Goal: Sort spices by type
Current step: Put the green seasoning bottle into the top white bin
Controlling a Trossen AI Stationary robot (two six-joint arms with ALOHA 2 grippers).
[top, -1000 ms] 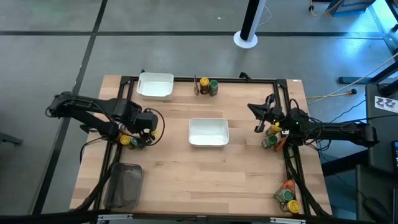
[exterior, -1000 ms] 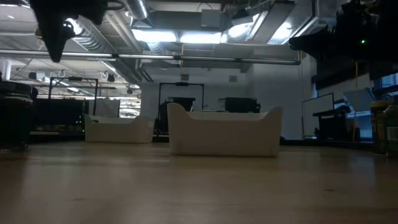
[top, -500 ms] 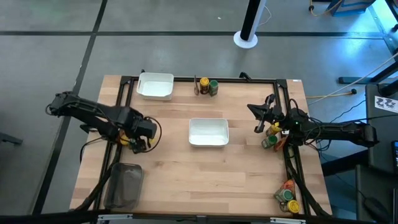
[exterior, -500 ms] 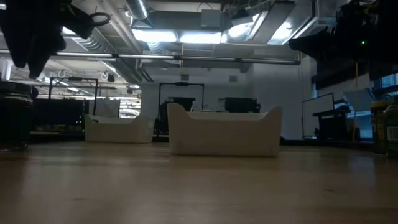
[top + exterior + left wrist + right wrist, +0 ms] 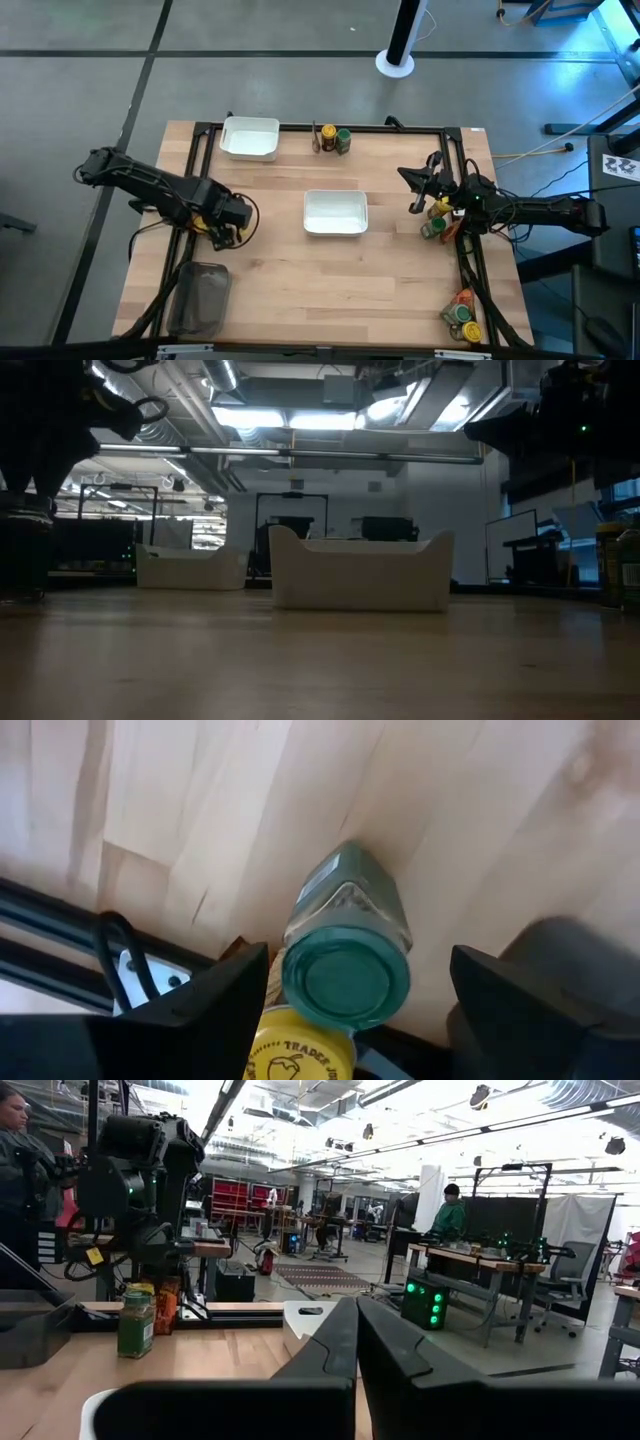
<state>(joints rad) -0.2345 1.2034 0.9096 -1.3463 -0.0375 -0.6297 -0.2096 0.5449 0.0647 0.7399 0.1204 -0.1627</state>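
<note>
Hanging low at the table's [image 5: 300, 270] left edge, the left gripper [image 5: 350, 1010] has its fingers spread wide on both sides of a green-lid jar [image 5: 346, 972], which stands beside a yellow-lid jar [image 5: 300, 1055]. The right gripper [image 5: 414, 192] waits near the right edge, fingers pressed together.

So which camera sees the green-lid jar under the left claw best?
The left wrist view: the green-lid jar fills the picture between the open left gripper fingers, beside a yellow lid. The high view hides it under the gripper. The low and right wrist views miss it.
</note>
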